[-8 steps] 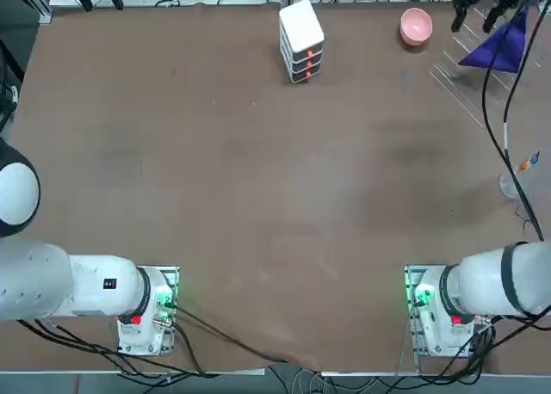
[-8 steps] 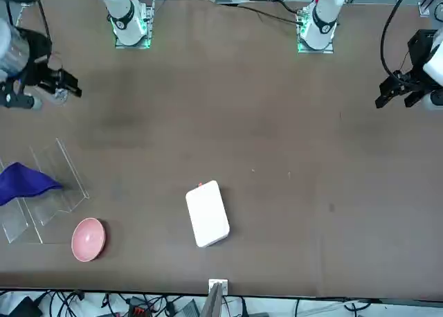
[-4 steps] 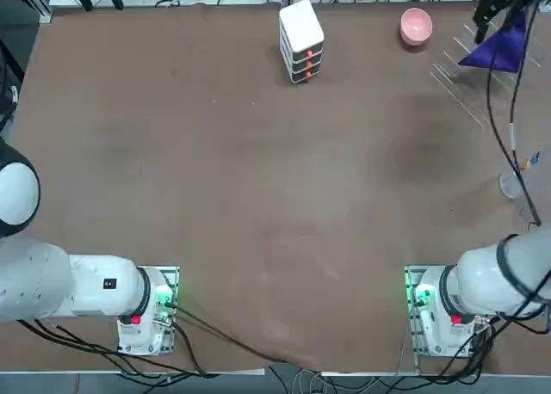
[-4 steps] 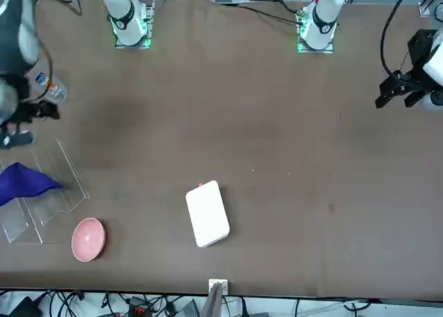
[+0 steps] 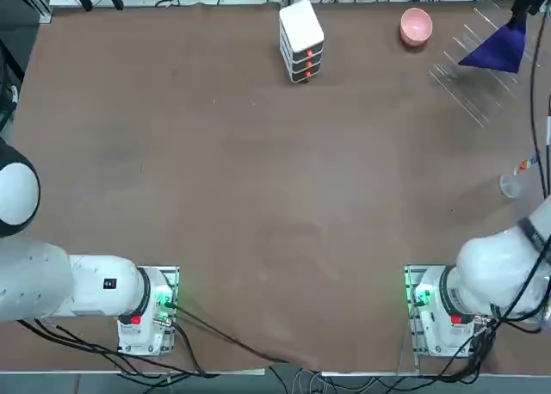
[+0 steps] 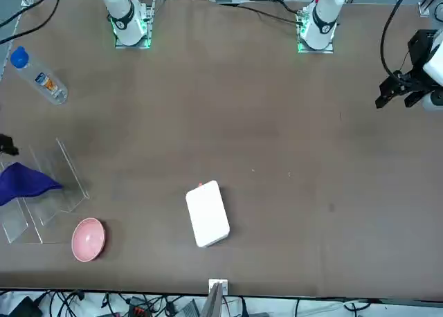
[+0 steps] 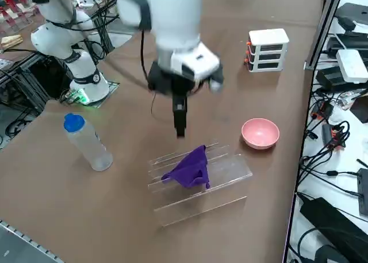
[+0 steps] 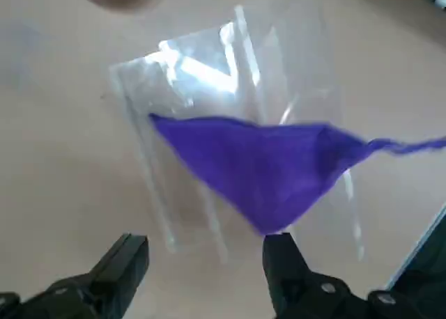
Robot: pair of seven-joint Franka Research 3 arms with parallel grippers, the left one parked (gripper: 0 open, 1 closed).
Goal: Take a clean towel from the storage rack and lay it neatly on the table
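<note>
Okay, so the right jaws (image 8: pixel 205 253) have just swung over near the purple towel (image 8: pixel 268 162), wide open and holding nothing, so grabbing it looks next.

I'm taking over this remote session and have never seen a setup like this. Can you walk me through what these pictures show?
You are looking at two white-and-black robot arms fixed side by side to a large brown matte table. One picture looks straight down, one faces the robot from across the table, one looks down from its right side, and one rides on the right arm's wrist.

On the table are a clear plastic rack, a round pink bowl, a small white box of stacked drawers and a clear bottle with a blue cap. A deep purple cloth is draped over the rack.

The right arm's black two-fingered tool hangs above the rack with its fingers spread apart. It holds nothing.
</note>
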